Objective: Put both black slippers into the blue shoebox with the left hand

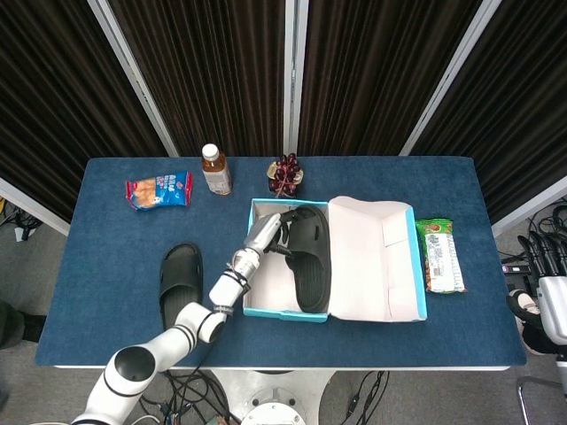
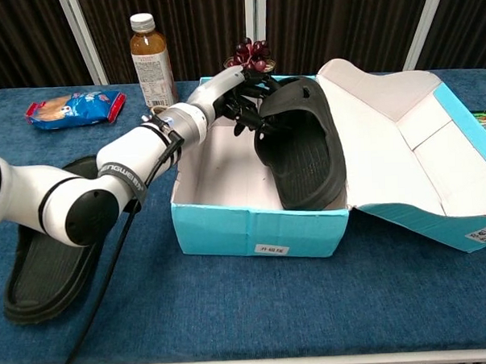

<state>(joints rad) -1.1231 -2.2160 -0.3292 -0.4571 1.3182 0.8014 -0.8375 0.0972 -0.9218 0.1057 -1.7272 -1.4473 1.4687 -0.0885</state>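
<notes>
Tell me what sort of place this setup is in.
Probably a robot lab or data-collection bay, not a home: black curtains on metal frames enclose the blue-clothed table, loose cables lie on the floor below, and assorted props like a drink bottle sit about.

Setting: robot test cell in a lab. Blue-clothed table [image 1: 106,292] stands before dark pleated curtains [image 1: 213,71] on metal frame posts [image 1: 133,75]; loose cables [image 1: 354,398] lie on grey floor below the front edge.

one slipper [image 1: 306,258] in shoebox [image 1: 285,312], other slipper [image 1: 180,276] left of it
</notes>
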